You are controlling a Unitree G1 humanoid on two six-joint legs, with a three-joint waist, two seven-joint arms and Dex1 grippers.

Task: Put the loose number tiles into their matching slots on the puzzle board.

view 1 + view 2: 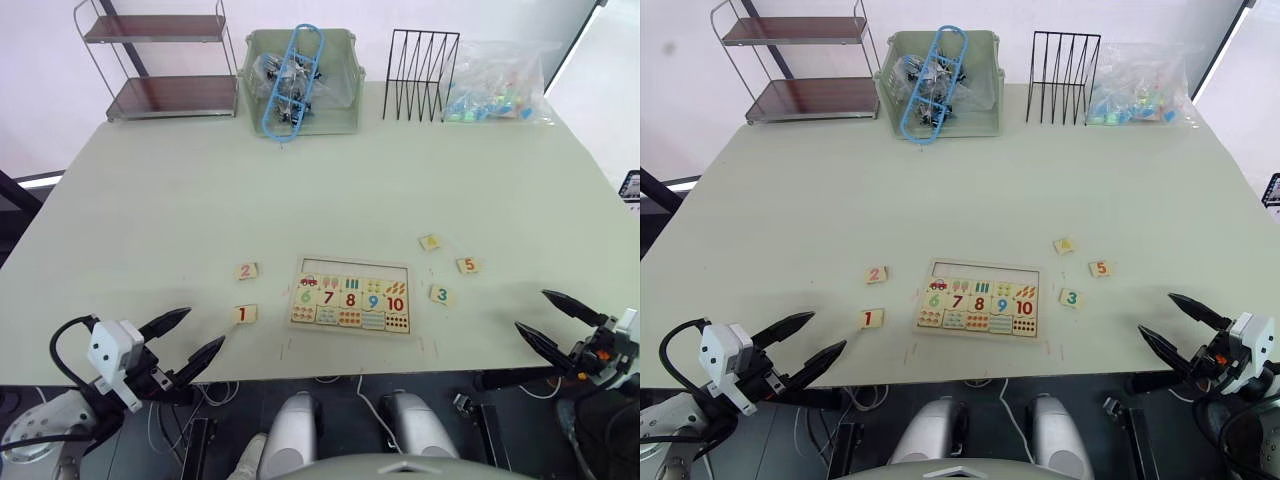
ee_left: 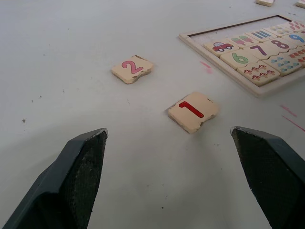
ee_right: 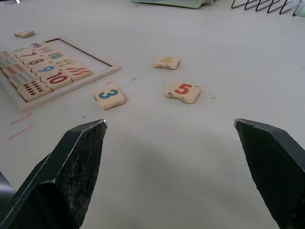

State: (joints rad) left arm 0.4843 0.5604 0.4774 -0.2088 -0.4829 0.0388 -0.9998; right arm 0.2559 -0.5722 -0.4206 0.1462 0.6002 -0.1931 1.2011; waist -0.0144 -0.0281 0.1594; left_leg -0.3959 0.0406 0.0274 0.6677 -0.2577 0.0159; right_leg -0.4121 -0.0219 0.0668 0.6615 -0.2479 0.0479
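The table carries everything, and the puzzle board lies flat near the middle of its near edge. The strip along the board's far edge is bare: the matching slots stand empty, while the rows nearer the robot hold tiles 6 to 10 and picture tiles.

The loose tiles are split to either side of the board. Toward the table's left edge lie the 2 tile and, nearer the near edge, the 1 tile. Toward the right edge lie the 4 tile, the 5 tile and the 3 tile, the 3 closest to the board.

The left gripper hangs at the near edge with its jaws spread wide and nothing between them. The 1 tile lies just ahead of it, slightly toward the board, square, so no long axis governs the grasp. This arm is plainly the nearer one for 1 and 2. The right gripper hangs just off the near edge by the near right corner, likewise wide and empty, with the 3 tile ahead of it toward the board, and 5 and 4 beyond.

The dividers between the slots are too fine to make out, and the yellow digit on the 4 tile is faint.
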